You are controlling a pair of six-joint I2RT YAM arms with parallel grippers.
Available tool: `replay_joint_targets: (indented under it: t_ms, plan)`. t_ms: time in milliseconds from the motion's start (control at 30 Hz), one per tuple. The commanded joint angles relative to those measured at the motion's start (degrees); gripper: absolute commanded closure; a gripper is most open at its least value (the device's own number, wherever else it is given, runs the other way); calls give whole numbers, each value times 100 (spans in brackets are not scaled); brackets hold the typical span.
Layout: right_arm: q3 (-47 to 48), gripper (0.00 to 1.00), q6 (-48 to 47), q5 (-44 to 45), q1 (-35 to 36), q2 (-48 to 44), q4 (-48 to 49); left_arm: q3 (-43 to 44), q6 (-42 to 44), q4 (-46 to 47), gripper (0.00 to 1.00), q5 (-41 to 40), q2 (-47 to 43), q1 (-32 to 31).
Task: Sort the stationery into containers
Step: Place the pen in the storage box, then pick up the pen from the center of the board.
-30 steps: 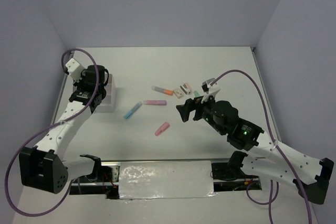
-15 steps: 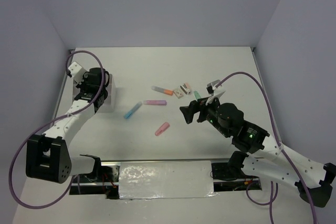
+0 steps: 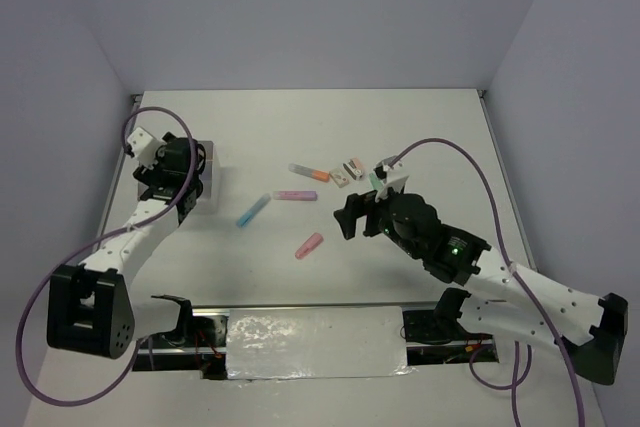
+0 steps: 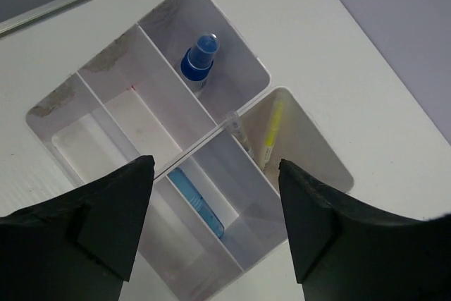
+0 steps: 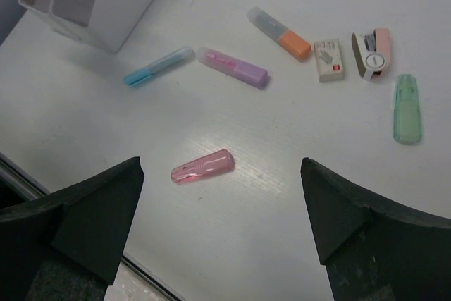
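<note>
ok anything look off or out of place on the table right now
Nothing spilled or damaged. The organizer stands upright, holding a blue-capped bottle, a yellow pen and a blue marker. Only oddity: seven pieces lie loose on the table at mixed angles, unsorted, the pink marker lying apart from the rest.

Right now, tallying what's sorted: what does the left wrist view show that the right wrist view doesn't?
Only left wrist: inside the white translucent plastic organizer, a small blue-capped bottle, a thin yellow pen and a blue marker, in separate compartments.
Only right wrist: loose on the white table, a pink marker, a light blue marker, a green marker, an orange-tipped marker, a purple highlighter, a white eraser, a pink-and-white item.
Both: the organizer and the table.
</note>
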Motion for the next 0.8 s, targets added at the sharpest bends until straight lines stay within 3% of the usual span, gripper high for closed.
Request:
replay_joint_targets:
  t_ms: [0, 133, 167, 333, 433, 567, 767]
  plan:
    - [99, 0, 460, 143, -25, 441, 25, -54, -127, 67, 16, -98, -589, 30]
    - [554, 0, 1277, 326, -8, 1606, -422, 444, -13, -800, 12, 489, -1092, 30]
    - [643, 0, 1932, 458, -16, 1828, -580, 586, 161, -995, 10, 691, -1179, 30]
    - [1029, 0, 3833, 1380, 386, 3084, -1223, 1376, 1197, -2119, 1, 2323, -1646, -5]
    - [1485, 0, 4416, 1759, 651, 3796, -1671, 1562, 1691, -2534, 1, 3325, -1743, -14]
    - [2172, 0, 5372, 2155, 1063, 4659, -2460, 1256, 2516, -2921, 1, 4401, -2032, -23]
    - [2428, 2, 5639, 2033, 1223, 5337, -2217, 500, 2958, -2939, 1, 4499, -2550, -32]
